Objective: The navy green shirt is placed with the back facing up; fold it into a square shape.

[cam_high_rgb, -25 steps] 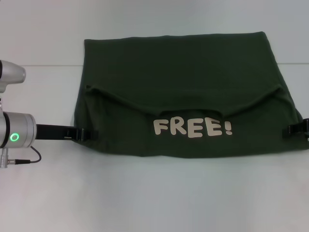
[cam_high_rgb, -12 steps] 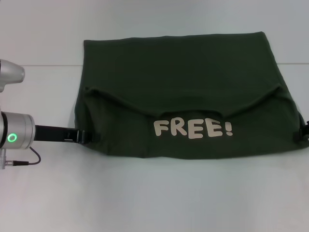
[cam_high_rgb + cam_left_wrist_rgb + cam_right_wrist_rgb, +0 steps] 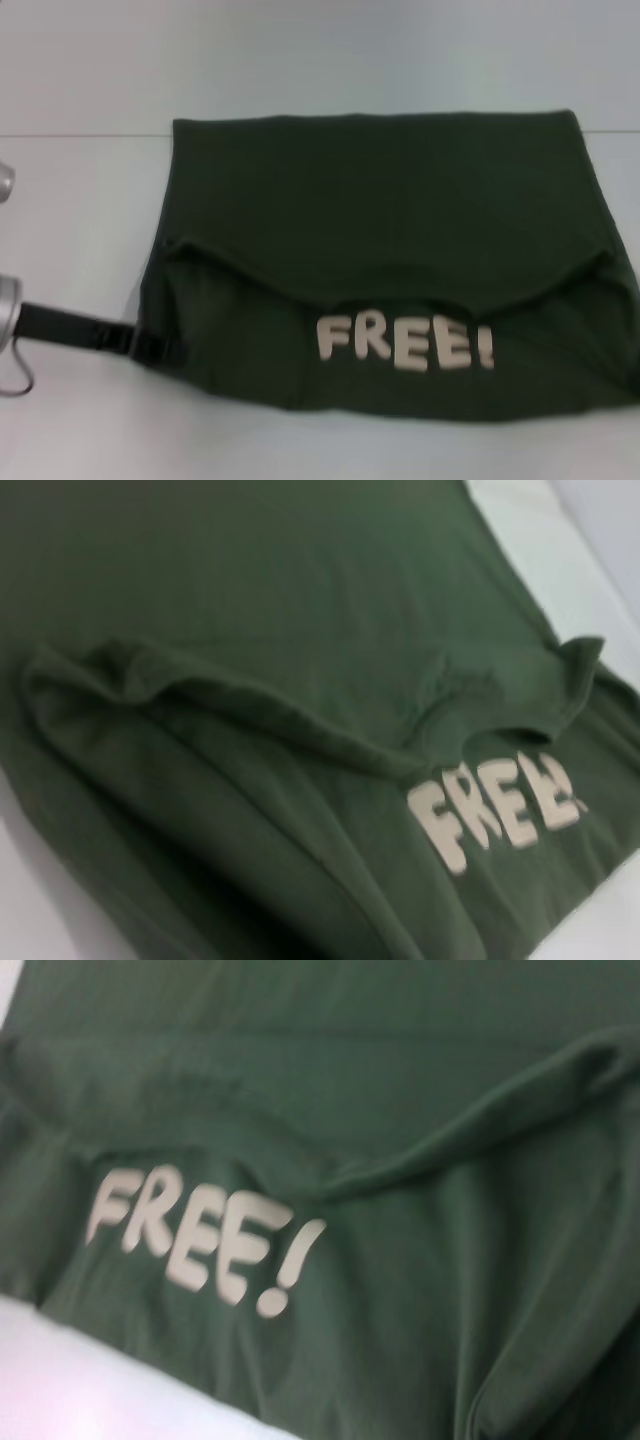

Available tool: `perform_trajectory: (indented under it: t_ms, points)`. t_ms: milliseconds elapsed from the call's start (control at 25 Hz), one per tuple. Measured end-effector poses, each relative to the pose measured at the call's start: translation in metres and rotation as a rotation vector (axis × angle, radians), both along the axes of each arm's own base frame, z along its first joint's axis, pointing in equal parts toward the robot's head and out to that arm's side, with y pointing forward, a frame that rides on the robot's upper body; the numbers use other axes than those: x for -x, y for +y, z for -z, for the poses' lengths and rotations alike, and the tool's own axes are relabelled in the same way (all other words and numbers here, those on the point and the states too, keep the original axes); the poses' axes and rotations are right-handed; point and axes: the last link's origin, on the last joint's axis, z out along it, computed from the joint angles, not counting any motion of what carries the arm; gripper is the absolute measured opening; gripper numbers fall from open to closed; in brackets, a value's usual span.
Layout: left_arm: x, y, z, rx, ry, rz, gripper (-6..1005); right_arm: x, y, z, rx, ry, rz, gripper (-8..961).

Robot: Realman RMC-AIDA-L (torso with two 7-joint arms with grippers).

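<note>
Shirt: the navy green shirt (image 3: 390,260) lies partly folded on the white table (image 3: 80,420), cream "FREE!" print (image 3: 404,343) facing up.
Handling: probably light, limp and crease-prone; best pinched at side edges or corners.
Left gripper: left gripper (image 3: 150,346) touches the shirt's left edge; nearly shut, gripping the cloth.
Right gripper: out of sight.

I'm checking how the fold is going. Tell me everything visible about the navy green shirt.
The navy green shirt is dark olive, of soft matte fabric, lying partly folded on the white table. Its far part lies flat; an upper layer ends in a drooping, curved edge across the near part. Below that edge, cream letters reading "FREE!" face up. The left gripper sits at the shirt's near left edge; it grips the cloth. The right gripper is out of the head view.
</note>
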Motion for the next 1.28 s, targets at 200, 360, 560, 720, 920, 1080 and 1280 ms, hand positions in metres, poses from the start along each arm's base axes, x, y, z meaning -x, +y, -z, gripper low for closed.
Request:
perform_trajectory:
  t_ms: [200,360,560,720,920,1080,1280]
  points:
    - [0.002,-0.034,-0.01,0.197,-0.031,0.052,26,-0.008,-0.04,0.006,0.181,0.056,-0.055,30]
    - [-0.001,-0.053,-0.014,0.315,-0.072,0.064,26,-0.013,-0.062,0.013,0.288,0.069,-0.062,30]
    - [0.001,-0.059,-0.015,0.359,-0.051,0.048,26,-0.013,-0.07,0.02,0.334,0.07,-0.077,31]
    - [-0.004,-0.053,-0.015,0.316,-0.095,0.061,25,-0.011,-0.063,0.02,0.281,0.089,-0.08,31]
    - [-0.014,-0.035,-0.022,0.185,-0.195,0.019,25,-0.006,-0.048,0.001,0.114,0.18,-0.058,31]
    - [-0.015,-0.012,-0.032,0.03,-0.266,-0.074,26,-0.006,-0.034,-0.025,-0.071,0.297,-0.005,30]
    - [-0.012,0.016,-0.036,-0.185,-0.345,-0.146,25,-0.01,-0.016,-0.04,-0.285,0.368,0.043,30]
